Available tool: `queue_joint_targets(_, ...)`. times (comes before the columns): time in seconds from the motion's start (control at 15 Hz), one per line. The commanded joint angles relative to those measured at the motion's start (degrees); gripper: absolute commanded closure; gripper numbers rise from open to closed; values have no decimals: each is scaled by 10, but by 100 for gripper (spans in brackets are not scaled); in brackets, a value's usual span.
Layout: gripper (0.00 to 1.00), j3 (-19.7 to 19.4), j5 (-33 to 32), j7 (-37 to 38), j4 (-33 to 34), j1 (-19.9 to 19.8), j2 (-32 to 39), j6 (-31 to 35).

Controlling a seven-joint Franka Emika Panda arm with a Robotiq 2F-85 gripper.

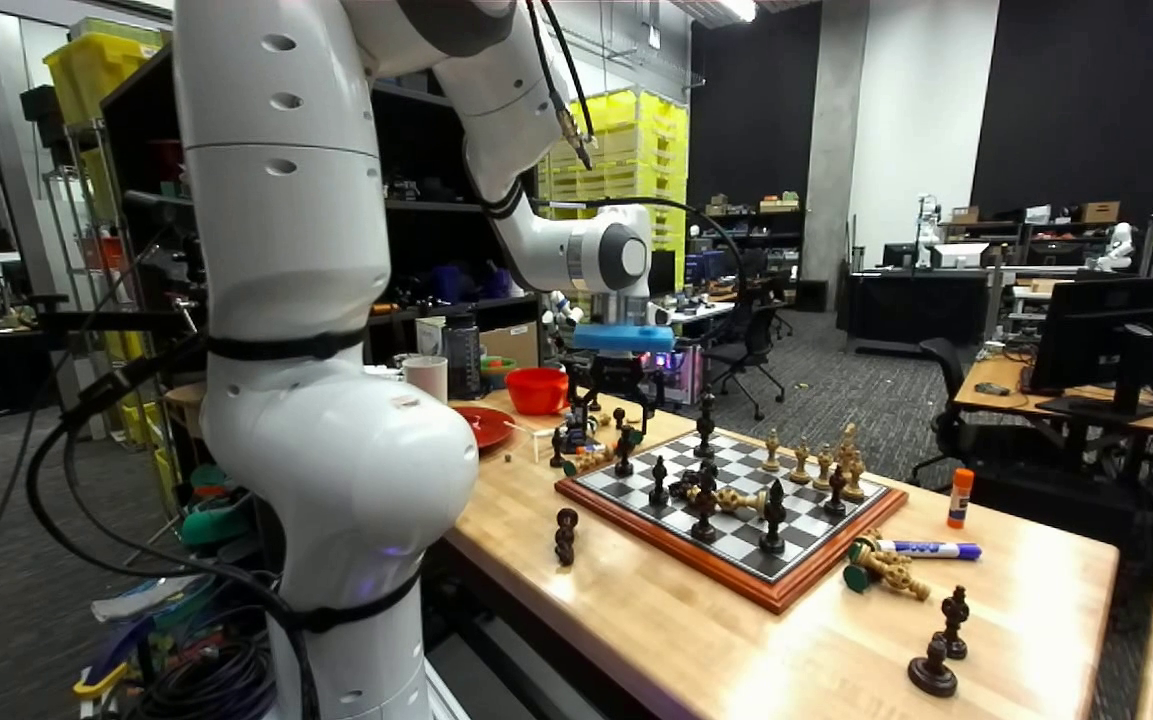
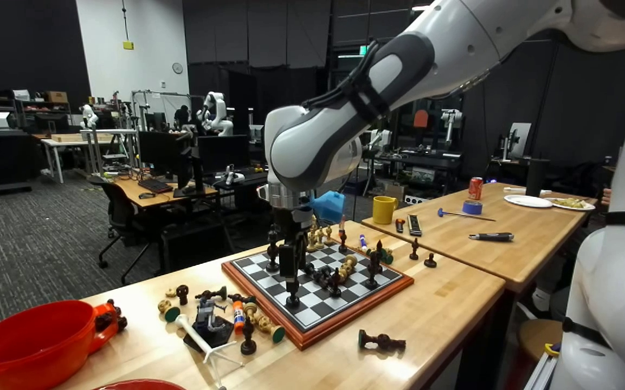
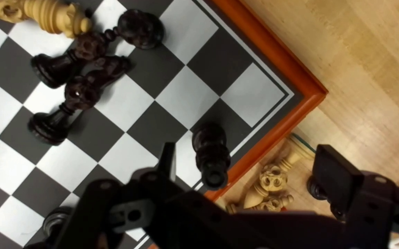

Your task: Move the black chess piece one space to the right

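A black chess piece [image 3: 213, 155] stands upright on the edge row of the chessboard, whose reddish wooden rim [image 3: 275, 145] shows in the wrist view. The piece also shows in both exterior views [image 1: 624, 455] [image 2: 292, 299]. My gripper [image 3: 251, 166] is open, pointing down over that board edge. In the wrist view the piece appears between the fingers, much nearer the left finger, with a gap to each. In an exterior view the gripper [image 2: 290, 265] hides the upper part of the piece. Other black pieces stand on the board, such as a tall one [image 1: 773, 518].
Fallen dark pieces [image 3: 81, 90] and a fallen light piece [image 3: 54, 17] lie mid-board. Beside the board lie light pieces [image 3: 272, 178], a glue stick [image 2: 238, 317] and a white tripod [image 2: 198, 336]. A red bowl [image 2: 36, 341] and a fallen dark piece [image 2: 381, 341] are on the table.
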Motion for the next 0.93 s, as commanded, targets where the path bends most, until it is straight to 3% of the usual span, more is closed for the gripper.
queue_joint_targets(0.0, 0, 9, 14, -16, 11, -9, 13, 7)
queue_joint_targets(0.13, 26, 10, 14, -19, 14, -10, 19, 10)
queue_joint_targets(0.73, 94, 12, 9, -32, 27, -18, 32, 9)
queue_joint_targets(0.87, 93, 13, 7, -33, 24, -19, 25, 3)
